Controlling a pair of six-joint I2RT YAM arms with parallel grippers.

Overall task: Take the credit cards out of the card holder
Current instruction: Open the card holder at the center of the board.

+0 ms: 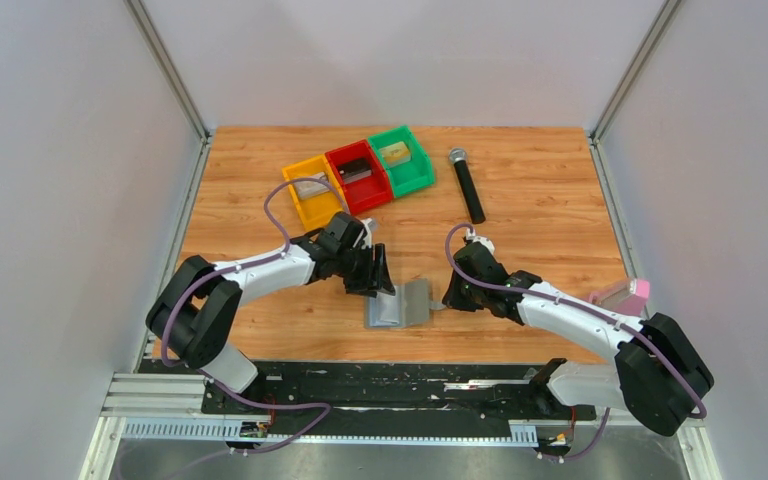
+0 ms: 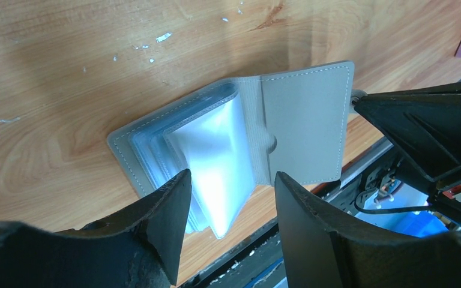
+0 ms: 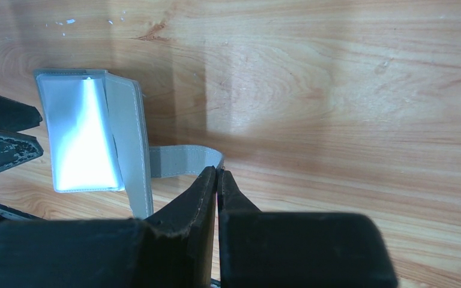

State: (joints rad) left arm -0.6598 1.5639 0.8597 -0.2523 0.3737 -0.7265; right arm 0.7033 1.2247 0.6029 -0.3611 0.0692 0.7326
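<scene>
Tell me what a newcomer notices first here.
The open grey bifold card holder with clear sleeves lies mid-front on the wooden table, the left gripper open above it, the right gripper shut on its flap. Behind sit yellow, red and green plastic bins and a black microphone.

The left arm [image 1: 260, 268] reaches from its base at the near left edge forward and inward, elbow bent, wrist turned toward the middle of the bench. The left gripper [image 1: 372, 272] points down and inward, its two dark fingers [image 2: 168, 210] standing well apart. The right arm [image 1: 570, 312] stretches low from the near right toward the centre. The right gripper [image 3: 217, 174] has its fingers pressed together, pinching the edge of the card holder [image 1: 400, 303]
</scene>
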